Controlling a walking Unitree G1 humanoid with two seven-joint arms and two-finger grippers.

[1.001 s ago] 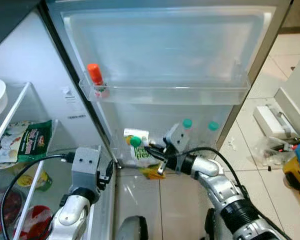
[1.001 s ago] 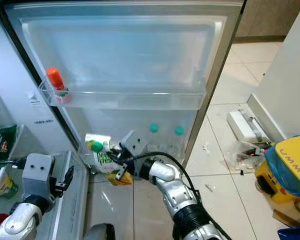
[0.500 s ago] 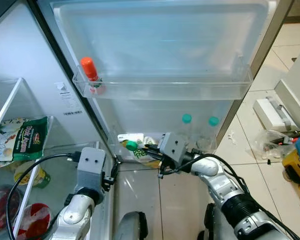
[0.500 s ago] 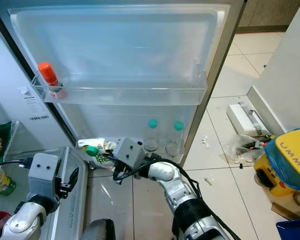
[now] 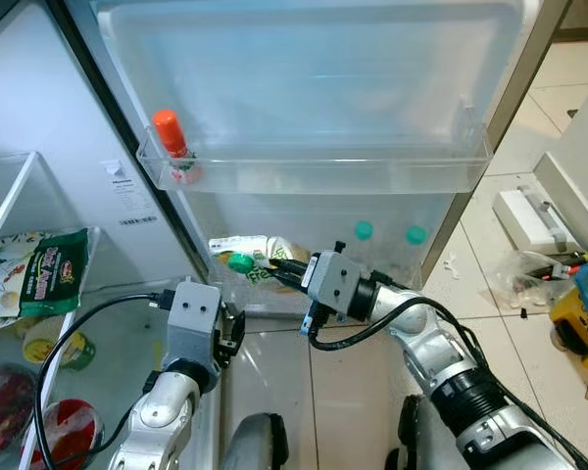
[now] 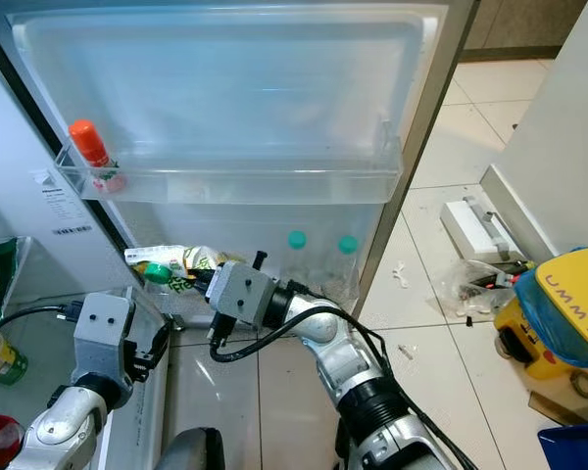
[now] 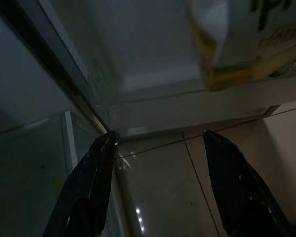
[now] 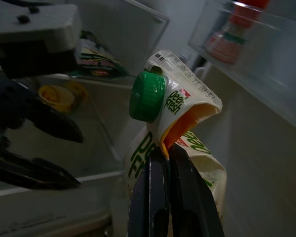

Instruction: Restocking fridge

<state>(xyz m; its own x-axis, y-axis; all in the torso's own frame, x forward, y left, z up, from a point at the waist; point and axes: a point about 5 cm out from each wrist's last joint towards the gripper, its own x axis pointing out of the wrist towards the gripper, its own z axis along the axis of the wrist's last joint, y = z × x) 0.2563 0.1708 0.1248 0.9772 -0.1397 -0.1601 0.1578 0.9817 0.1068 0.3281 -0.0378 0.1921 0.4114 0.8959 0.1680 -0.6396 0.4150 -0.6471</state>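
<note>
**Pouch held upright at the lower door shelf**

The right gripper [image 5: 286,275] pinches one pouch [image 5: 253,262] upright, long axis roughly vertical, green cap [image 5: 239,262] toward the fridge interior, at the lower door shelf's hinge end. Two teal-capped bottles [image 5: 364,231] stand there. One red-capped bottle [image 5: 171,134] stands in the upper shelf [image 5: 372,174]. The left gripper [image 7: 158,143] hangs spread above the tiled floor [image 5: 480,264].

head cams look down from up high at the open fridge door [image 5: 314,88] and floor, both sharing the door shelf [image 6: 225,181]. right wrist cam sits super close behind the juice pouch [image 8: 175,128]; left wrist cam looks low along the floor.
</note>
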